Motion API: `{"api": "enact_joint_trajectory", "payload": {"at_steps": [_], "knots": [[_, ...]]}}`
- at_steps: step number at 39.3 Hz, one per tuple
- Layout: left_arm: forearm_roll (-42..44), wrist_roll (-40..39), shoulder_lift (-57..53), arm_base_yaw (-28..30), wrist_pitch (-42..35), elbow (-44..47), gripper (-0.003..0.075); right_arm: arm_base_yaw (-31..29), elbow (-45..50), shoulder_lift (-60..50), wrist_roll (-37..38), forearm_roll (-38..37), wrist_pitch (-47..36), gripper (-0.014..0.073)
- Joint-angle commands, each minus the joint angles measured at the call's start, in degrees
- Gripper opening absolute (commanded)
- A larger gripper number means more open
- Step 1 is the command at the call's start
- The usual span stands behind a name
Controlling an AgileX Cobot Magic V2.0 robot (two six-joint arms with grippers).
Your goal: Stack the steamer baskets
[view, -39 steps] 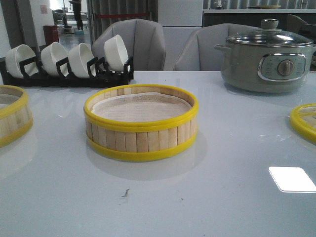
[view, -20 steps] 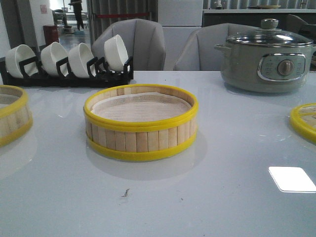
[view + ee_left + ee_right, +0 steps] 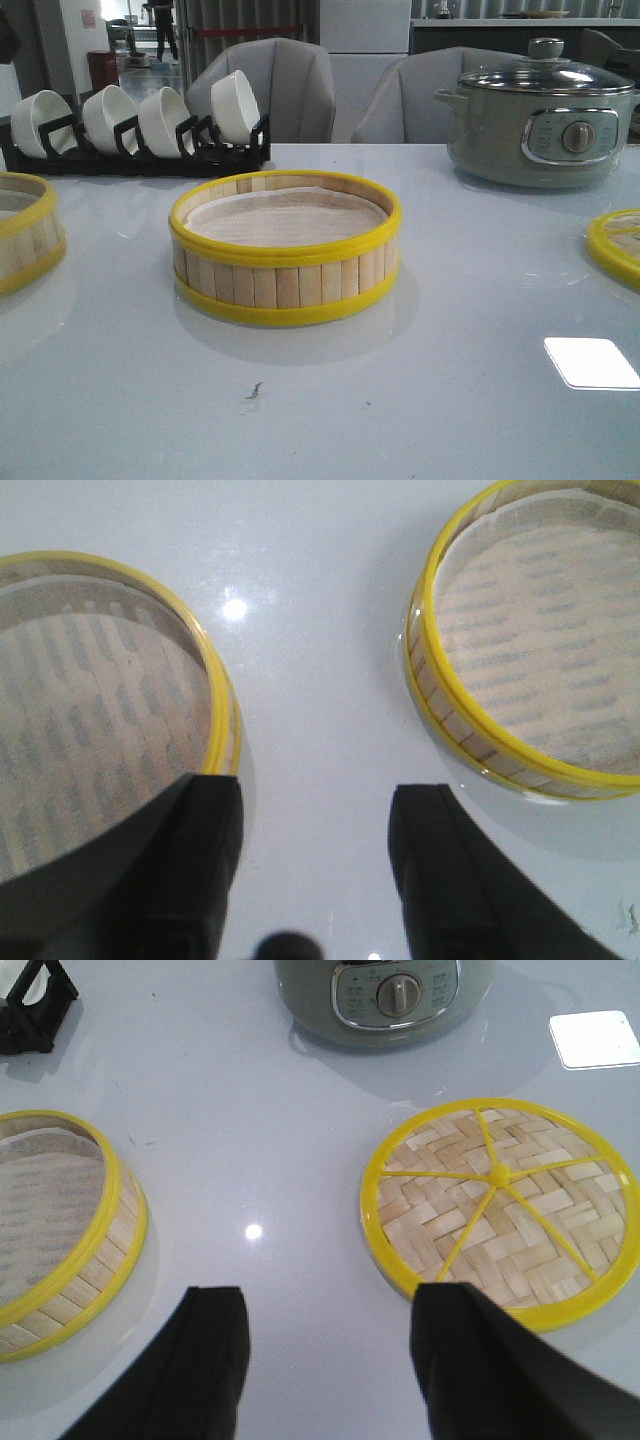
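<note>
One steamer basket with pale slats, yellow rims and a pale liner stands at the table's middle. A second steamer basket is cut off at the left edge. The woven lid lies flat at the right edge. Part of my left gripper shows at the top left edge of the front view. In the left wrist view my left gripper is open over bare table between the left basket and the middle basket. In the right wrist view my right gripper is open above the table, between the middle basket and the lid with its yellow knob.
A black rack with white bowls stands at the back left. The grey-green electric pot with a glass lid sits at the back right. Grey chairs stand behind the table. A bright light patch lies front right.
</note>
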Motion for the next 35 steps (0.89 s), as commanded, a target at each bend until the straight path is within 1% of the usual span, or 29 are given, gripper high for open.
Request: {"api": "enact_joint_trajectory", "payload": {"at_steps": [1,8,20,24,30,35], "knots": [[-0.21,0.11,0.3,-0.23,-6.34,-2.15,0.0421,-0.04,-2.1,-0.16,-0.52,-0.47,-4.6,0.0478],[0.16,-0.1,4.52,-0.01,-10.88,-2.15,0.0421,-0.04,-2.1,-0.16,-0.52,-0.47,-4.6,0.0478],[0.25,-0.31,12.9,0.39,-13.8,-2.15,0.0421,-0.04,-2.1,-0.16,-0.52,-0.47,-4.6,0.0478],[0.25,-0.88,15.19,1.74,-14.61,-2.19,0.0421,-0.04,-2.1,-0.16,-0.52,-0.47,-4.6,0.0478],[0.25,-1.81,17.6,5.54,-15.3,-2.64,0.0421,-0.04,-2.1,-0.16,-0.52,-0.47,-4.6,0.0478],[-0.16,-1.81,19.12,6.9,-15.2,-3.62,0.0421,-0.04,-2.1,-0.16,-0.52,-0.47,-4.6,0.0478]]}}
